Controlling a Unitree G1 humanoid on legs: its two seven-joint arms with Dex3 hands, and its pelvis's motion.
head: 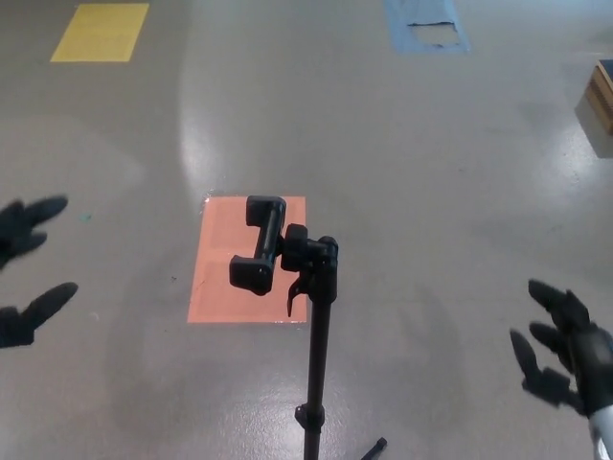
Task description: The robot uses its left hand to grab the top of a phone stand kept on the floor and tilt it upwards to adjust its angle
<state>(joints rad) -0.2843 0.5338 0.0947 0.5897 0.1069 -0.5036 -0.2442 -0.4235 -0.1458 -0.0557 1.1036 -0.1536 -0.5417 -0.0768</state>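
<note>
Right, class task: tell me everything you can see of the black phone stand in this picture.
The phone stand is all black, apparently plastic and metal. A thin upright pole rises from the bottom edge of the picture; a leg tip shows low right of it. On top sits a jointed head with a small lever, carrying an empty C-shaped phone clamp that points left. It stands over the grey floor, before an orange floor patch. Nothing touches it.

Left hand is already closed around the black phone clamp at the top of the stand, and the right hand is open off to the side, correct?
Not quite. The head view shows the left hand open and well apart from the black phone clamp atop the black pole stand, holding nothing. The right hand is open off to the side.
</note>
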